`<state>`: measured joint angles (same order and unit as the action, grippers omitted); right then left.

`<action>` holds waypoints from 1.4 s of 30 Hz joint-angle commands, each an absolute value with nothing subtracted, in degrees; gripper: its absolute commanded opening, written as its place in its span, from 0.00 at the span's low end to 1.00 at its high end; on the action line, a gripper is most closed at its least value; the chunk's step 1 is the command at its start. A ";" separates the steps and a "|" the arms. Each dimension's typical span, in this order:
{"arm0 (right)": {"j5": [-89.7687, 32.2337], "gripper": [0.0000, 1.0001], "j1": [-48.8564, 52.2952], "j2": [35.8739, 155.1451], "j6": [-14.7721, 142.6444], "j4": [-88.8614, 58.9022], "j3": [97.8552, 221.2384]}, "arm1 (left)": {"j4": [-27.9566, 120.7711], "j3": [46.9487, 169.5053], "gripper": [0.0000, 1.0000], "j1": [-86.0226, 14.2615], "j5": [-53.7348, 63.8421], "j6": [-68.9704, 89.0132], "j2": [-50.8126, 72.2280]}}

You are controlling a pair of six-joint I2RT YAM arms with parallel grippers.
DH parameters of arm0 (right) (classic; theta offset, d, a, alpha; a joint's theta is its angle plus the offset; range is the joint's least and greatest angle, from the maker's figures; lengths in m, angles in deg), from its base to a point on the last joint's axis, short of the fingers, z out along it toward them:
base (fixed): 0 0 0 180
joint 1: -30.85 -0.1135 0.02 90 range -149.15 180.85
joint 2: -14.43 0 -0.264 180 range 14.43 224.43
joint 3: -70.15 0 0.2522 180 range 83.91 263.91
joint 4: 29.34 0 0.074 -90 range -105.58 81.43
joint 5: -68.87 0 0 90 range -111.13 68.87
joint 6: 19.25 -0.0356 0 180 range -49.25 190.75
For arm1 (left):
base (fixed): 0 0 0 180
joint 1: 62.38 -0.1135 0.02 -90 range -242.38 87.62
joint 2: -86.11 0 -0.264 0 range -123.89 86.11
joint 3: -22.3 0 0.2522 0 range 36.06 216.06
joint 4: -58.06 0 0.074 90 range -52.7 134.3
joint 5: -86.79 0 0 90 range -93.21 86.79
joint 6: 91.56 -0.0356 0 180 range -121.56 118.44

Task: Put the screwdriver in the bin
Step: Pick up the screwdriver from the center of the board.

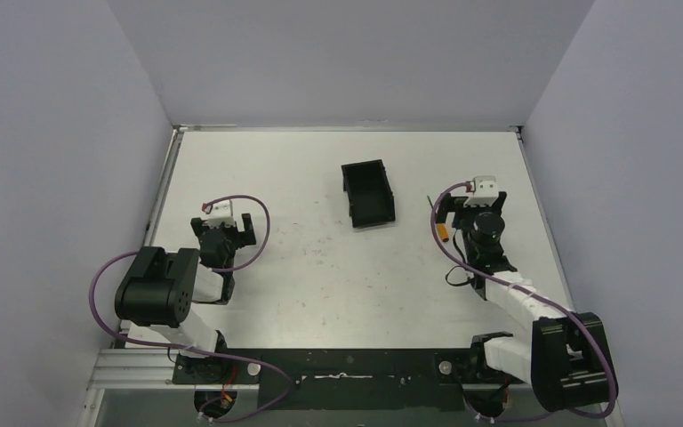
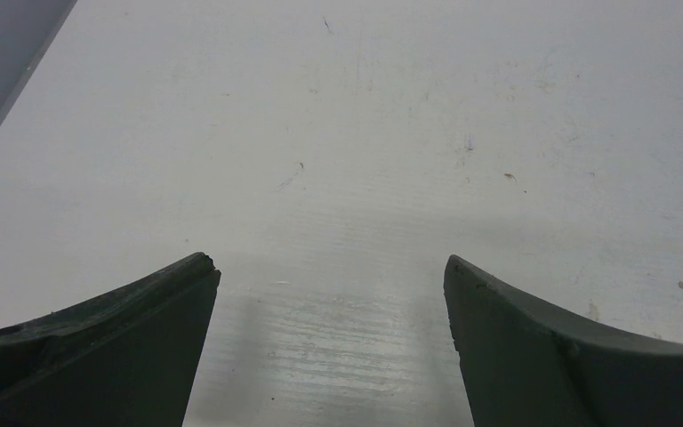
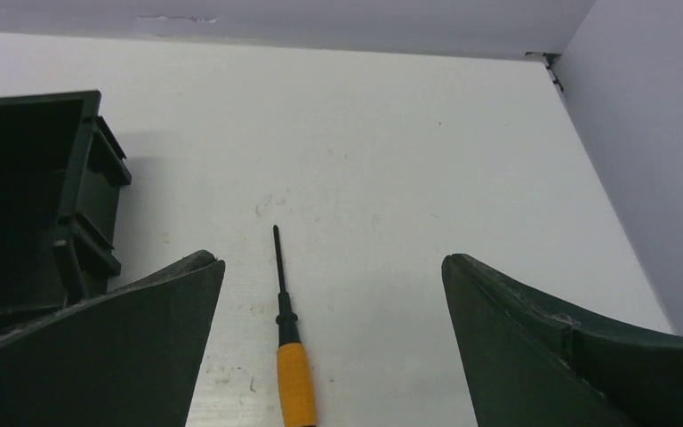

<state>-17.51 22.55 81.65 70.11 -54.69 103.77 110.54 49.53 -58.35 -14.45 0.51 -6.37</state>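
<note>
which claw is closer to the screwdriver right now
Right. The right claw is at the screwdriver, which lies on the table between its open jaws. The left claw is far off on the table's other side.

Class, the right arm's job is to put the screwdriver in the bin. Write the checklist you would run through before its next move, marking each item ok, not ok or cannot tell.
1. Right claw open: ok, its jaws stand wide apart.
2. Screwdriver lined up between those jaws: ok, it lies flat on the table.
3. Screwdriver gripped: not ok, neither jaw touches it.
4. Bin upright with its top open: ok.
5. Bin empty: cannot tell, its inside is too dark.
6. Left claw out of the way: ok, open over bare table, far from the bin.
</note>
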 commanded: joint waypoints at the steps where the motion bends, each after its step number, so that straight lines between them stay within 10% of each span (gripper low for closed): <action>1: -18.22 1.00 22.20 76.48 71.82 -44.20 111.91 | 113.57 50.65 0.97 -58.25 -13.92 0.17 -6.15; 27: -20.69 1.00 22.30 87.56 69.54 3.44 170.04 | 113.61 50.65 0.97 -58.25 -13.93 0.11 -6.21; 42: -21.74 1.00 22.49 97.63 67.77 12.65 177.46 | 113.58 50.65 0.97 -58.25 -13.90 0.11 -6.17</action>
<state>-21.64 22.51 94.15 69.14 9.42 175.53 110.54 49.53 -58.35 -14.47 0.51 -6.37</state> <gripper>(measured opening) 0.999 0.971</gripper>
